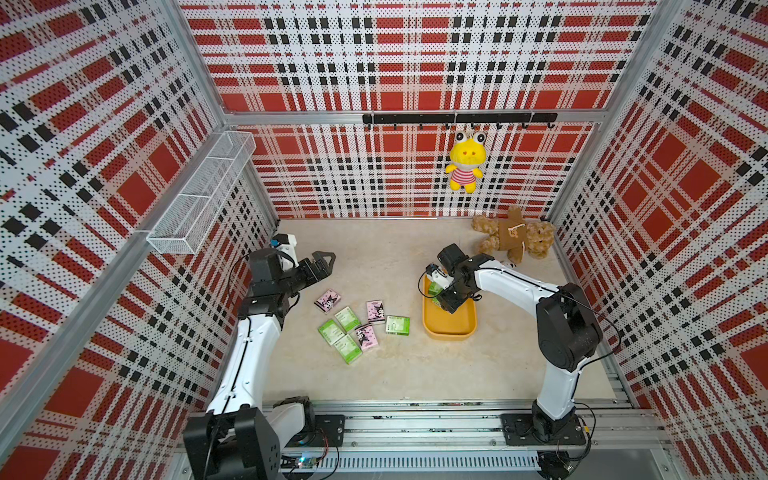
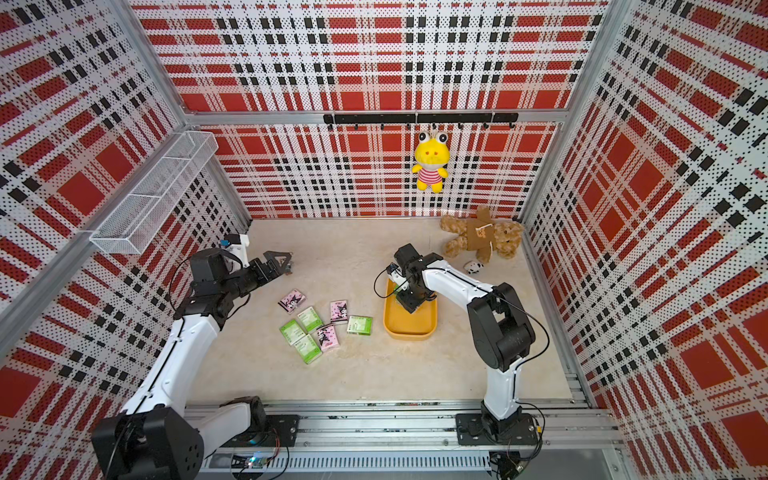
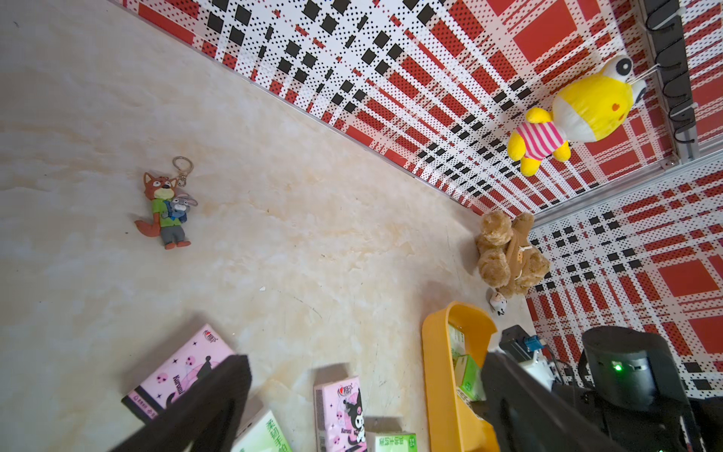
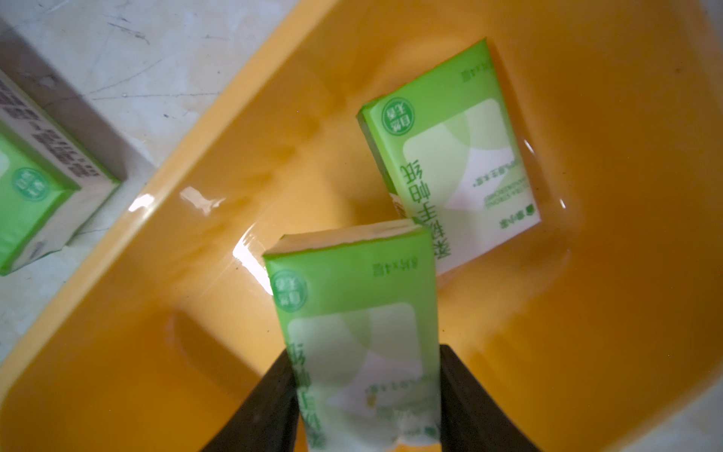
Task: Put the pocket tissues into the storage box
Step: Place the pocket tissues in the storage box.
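While right gripper (image 4: 365, 354) clamps a green-and-white tissue pack (image 4: 348, 289), yellow-orange storage box (image 4: 195, 235) beneath, left gripper (image 1: 325, 262) splayed.

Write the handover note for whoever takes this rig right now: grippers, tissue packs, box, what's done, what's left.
Left gripper: open, empty, apart from the packs.
Right gripper: shut on a green-and-white soft tissue pack, inside the shallow yellow-orange plastic storage box, not yet released.
Done: another green-and-white pack already lies in the box.
Left: release the held pack, then move the seven loose packs (four green-and-white, three pink) clustered on the beige table beside the box.
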Action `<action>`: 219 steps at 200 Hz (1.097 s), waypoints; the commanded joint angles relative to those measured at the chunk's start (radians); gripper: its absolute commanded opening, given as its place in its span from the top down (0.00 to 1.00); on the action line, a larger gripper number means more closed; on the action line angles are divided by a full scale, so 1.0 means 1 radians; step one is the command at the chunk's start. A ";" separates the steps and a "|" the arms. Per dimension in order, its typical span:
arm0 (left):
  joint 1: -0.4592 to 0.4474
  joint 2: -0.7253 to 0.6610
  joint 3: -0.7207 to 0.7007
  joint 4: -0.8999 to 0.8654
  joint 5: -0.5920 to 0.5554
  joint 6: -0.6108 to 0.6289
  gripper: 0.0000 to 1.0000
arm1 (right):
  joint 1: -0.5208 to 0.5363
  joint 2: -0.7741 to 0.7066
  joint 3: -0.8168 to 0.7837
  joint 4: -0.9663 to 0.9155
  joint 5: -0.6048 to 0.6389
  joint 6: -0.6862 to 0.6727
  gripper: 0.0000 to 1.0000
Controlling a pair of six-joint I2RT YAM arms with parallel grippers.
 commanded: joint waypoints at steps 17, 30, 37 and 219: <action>-0.004 -0.006 0.001 0.023 -0.007 0.013 0.00 | 0.020 0.054 0.022 0.013 -0.013 -0.014 0.43; -0.002 -0.008 -0.004 0.023 -0.007 0.014 0.00 | 0.020 0.065 0.027 0.019 -0.010 -0.011 0.43; -0.001 -0.009 -0.003 0.023 -0.007 0.014 0.00 | 0.020 0.068 0.031 0.020 -0.009 -0.011 0.43; 0.004 -0.005 -0.005 0.020 0.000 0.017 0.00 | 0.020 -0.087 0.093 -0.008 -0.124 0.091 0.27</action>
